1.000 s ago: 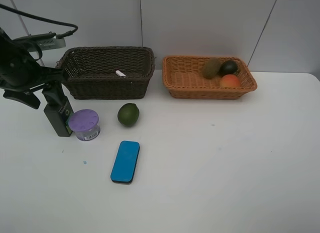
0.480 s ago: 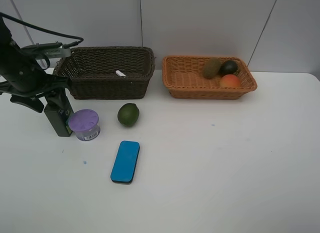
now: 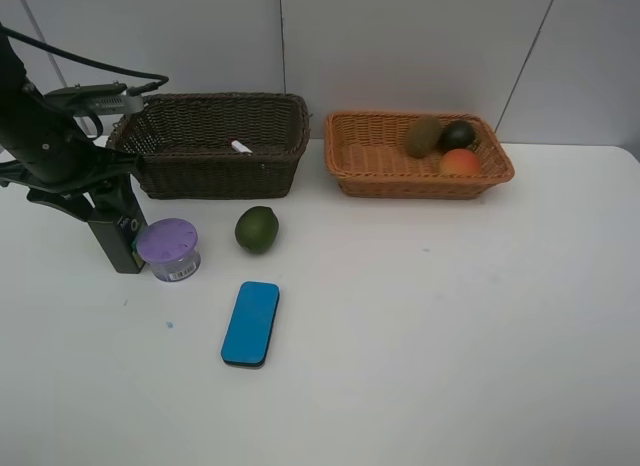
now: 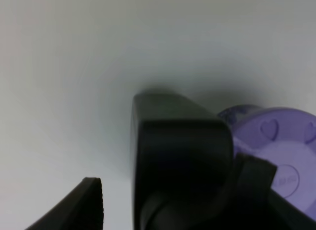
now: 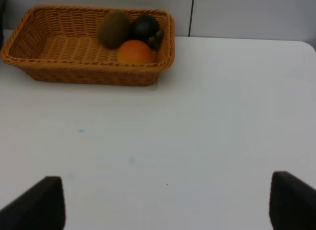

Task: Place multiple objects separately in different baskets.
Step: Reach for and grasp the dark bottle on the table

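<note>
**Bottle [image 3: 116, 244] up next, sorting about half done**

It stands on the table [image 3: 450, 336] just beside the tub [image 3: 168, 248]. The left gripper [image 3: 110, 199] straddles it with one finger [image 4: 86, 205] clear, so it's not clamped yet. Lime [image 3: 256, 229] and eraser [image 3: 250, 323] lie loose too. Marker [image 3: 241, 146] is in the dark basket [image 3: 215, 174]. Kiwi [image 3: 423, 135], mangosteen [image 3: 458, 134] and peach [image 3: 460, 162] are in the orange basket [image 3: 375, 161]. Right gripper [image 5: 168, 200] hangs wide, empty. The arm [image 3: 40, 136] hides the bottle's top, and the left wrist view's blurry.

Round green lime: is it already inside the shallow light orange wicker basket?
No, the round green lime lies on the white table, in front of the dark brown wicker basket.
</note>
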Motion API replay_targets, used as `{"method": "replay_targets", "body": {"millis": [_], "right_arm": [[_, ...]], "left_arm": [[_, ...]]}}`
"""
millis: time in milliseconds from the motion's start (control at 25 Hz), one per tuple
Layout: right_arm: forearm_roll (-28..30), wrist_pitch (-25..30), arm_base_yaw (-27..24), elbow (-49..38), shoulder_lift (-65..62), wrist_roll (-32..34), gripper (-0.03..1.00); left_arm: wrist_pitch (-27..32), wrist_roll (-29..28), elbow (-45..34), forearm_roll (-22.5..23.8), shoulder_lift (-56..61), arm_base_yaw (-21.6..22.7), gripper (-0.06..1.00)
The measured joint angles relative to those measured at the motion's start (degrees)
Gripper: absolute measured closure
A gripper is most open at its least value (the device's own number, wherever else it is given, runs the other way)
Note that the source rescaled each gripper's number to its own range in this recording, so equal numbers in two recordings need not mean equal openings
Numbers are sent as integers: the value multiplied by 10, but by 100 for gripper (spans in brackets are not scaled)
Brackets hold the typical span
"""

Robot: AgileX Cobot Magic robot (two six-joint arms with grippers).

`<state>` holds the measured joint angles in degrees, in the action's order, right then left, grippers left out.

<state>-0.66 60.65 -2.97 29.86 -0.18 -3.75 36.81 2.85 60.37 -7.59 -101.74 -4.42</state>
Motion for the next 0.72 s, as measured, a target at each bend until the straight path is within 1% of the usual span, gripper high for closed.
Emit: {"method": "replay_targets", "body": {"millis": [80,120,160,240,480,720], "right_arm": [[0,0,0,0,0,0,-3],[0,0,0,0,0,0,-3],[0,0,0,0,0,0,-3],[0,0,0,0,0,0,-3],[0,0,0,0,0,0,-3],[0,0,0,0,0,0,-3]], "left_arm": [[-2,0,0,0,-1,0,20],[-2,2,0,0,-3,0,22],[-2,5,0,0,-6,0,26],[-3,12,0,1,-15,-3,41],[-18,15,2,9,-18,-21,41],[-27,15,2,7,-20,-23,41]]}}
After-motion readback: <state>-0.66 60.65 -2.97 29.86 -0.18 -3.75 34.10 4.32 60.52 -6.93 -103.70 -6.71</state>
